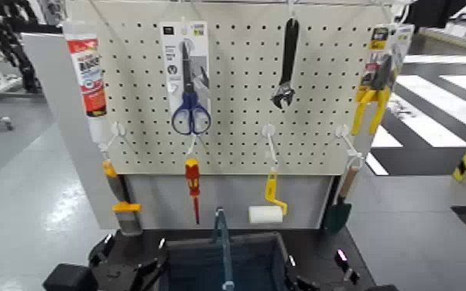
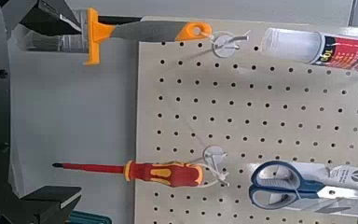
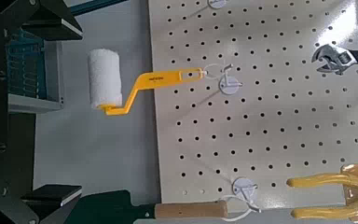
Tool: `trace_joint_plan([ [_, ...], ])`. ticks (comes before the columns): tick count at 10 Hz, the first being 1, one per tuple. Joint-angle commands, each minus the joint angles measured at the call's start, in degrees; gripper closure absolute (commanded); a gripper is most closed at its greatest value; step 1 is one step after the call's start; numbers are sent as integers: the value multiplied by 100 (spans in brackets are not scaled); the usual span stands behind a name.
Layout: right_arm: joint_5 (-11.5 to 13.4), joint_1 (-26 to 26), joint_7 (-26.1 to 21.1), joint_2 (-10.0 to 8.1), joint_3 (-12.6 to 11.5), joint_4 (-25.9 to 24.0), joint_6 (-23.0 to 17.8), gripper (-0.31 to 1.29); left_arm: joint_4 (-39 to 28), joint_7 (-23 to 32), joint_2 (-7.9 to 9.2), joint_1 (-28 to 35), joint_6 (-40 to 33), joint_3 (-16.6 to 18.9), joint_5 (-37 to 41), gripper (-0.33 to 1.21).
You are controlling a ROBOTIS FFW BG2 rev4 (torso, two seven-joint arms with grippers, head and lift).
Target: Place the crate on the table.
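Observation:
The navy-blue crate is at the bottom middle of the head view, with its thin blue-grey upright bar across the middle. It is over the front of the black table. My left gripper is at the crate's left end and my right gripper is at its right end. In the left wrist view my left gripper has its fingers wide apart, with a teal crate edge beside one finger. In the right wrist view my right gripper is also spread, with the crate's ribbed wall beside one finger.
A white pegboard stands behind the table on a grey back panel. On it hang scissors, a red screwdriver, a paint roller, a wrench, pliers and a scraper.

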Motion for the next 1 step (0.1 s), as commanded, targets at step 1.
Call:
trace_joint_plan([
  [1,-9,-5,0,-1,0,0,0,14,65,16,-17,-17,-89,-32,9,9],
])
